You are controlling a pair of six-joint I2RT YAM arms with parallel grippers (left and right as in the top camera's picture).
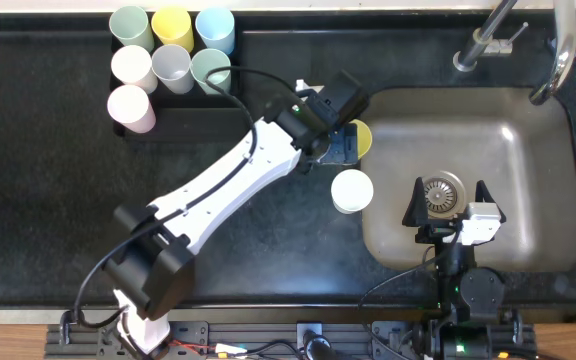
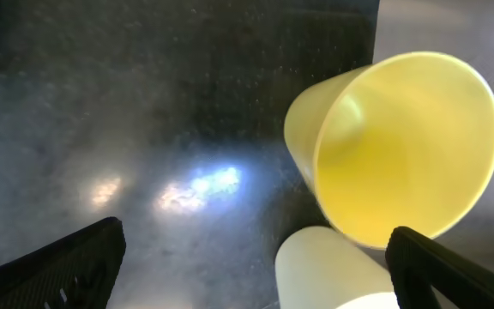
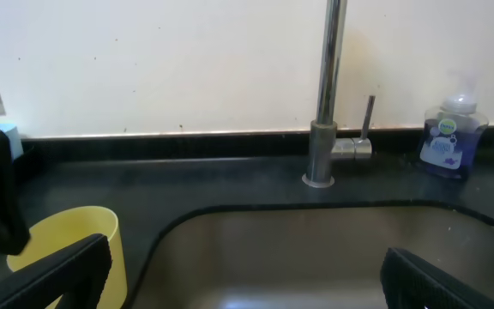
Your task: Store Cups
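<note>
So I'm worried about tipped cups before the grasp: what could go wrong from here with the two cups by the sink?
1. The yellow cup and the white cup stand close together at the sink rim; the open left gripper closing on one may knock the other into the basin.
2. The tray looks mostly full of cups, a pink cup at its corner, so setting another down might bump them.

A kitchen: black counter (image 1: 48, 200), steel sink (image 1: 528, 150), tap (image 3: 328, 94).
</note>
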